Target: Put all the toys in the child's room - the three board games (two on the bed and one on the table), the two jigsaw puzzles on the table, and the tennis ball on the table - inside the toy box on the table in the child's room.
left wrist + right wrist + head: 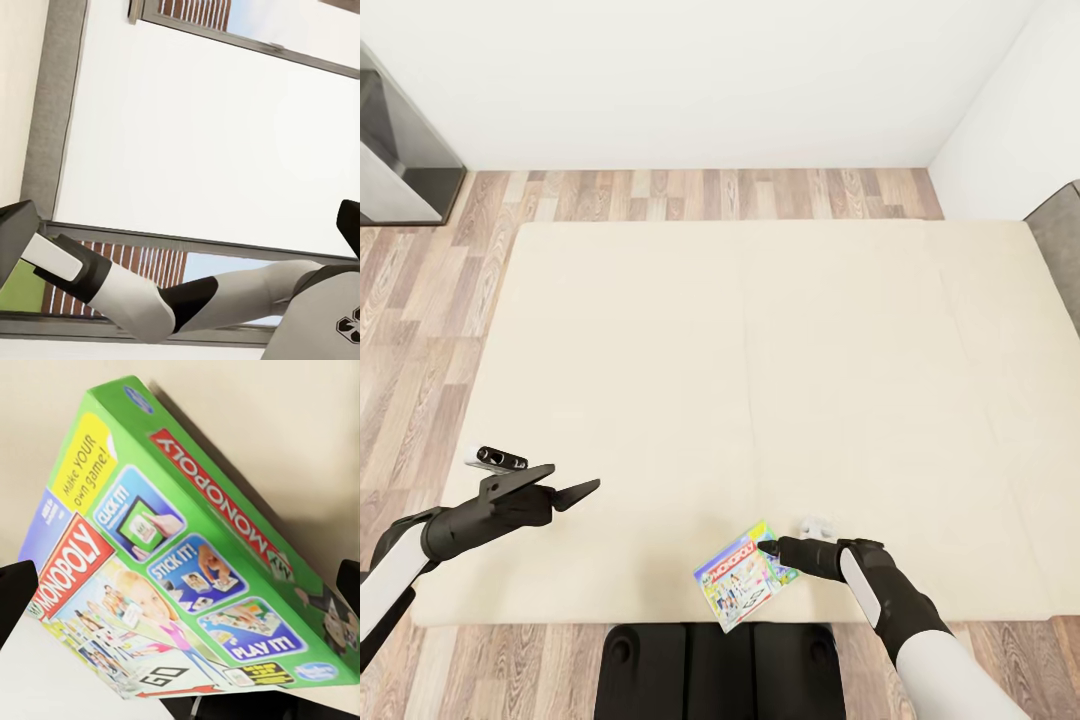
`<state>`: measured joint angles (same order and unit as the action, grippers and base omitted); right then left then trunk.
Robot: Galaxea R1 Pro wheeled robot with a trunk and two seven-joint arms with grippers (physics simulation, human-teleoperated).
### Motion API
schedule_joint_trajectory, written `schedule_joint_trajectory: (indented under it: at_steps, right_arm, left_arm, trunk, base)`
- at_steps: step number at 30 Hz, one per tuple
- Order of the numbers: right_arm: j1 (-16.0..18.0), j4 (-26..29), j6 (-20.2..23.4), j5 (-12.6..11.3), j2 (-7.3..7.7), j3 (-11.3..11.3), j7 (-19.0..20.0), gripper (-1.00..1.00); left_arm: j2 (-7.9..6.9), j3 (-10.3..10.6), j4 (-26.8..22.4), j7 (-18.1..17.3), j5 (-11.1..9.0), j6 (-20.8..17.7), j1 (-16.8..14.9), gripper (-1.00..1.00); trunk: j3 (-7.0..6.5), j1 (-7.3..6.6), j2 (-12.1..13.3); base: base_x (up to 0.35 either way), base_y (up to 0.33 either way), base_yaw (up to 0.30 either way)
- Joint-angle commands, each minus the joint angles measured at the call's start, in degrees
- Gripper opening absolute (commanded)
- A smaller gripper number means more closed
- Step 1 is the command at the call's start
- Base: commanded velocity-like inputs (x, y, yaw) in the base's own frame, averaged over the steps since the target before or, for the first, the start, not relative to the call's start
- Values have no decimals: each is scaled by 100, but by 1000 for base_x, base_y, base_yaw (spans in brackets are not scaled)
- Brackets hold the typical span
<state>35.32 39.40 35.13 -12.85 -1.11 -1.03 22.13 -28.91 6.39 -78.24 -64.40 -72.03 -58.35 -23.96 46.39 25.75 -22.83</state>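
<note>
**Cream bed, one Monopoly box at near edge**

Cream mattress of the bed (760, 380) spread wide over wood-plank floor (420, 300), bare except for a single board game. Monopoly box (740, 580) lying tilted at the near edge, right hand (772, 548) open just above it. From the right wrist view, Monopoly box (187, 570) seen close between two dark fingertips (15, 592), one at each side. Green side panel with "CLICK IT!", "STICK IT!", "PLAY IT!" legible; lower corner of the lid cut off. Left hand (575, 492) held above the bed's left side, fingers spread apart, gripping nothing. Dark grey cabinet (400, 160) partly cropped at far left. Left wrist view: white wall, window frame (150, 240), the robot's own arm (172, 300) across it.
</note>
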Motion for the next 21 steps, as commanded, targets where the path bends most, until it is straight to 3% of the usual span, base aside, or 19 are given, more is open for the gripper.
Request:
schedule_joint_trajectory:
  at_steps: [1, 21]
  right_arm:
    - [1, 6, 37, -20, -2, -11, 2, 100]
    - [-3, 6, 33, -25, -5, -11, 2, 100]
  left_arm:
    - [-7, 12, 2, -11, -21, -27, -4, 100]
    - [-18, 11, 2, -22, -21, -27, -4, 100]
  trunk:
    - [15, 3, -9]
    - [149, 3, -9]
  base:
    - [0, 0, 0]
    - [0, 1, 0]
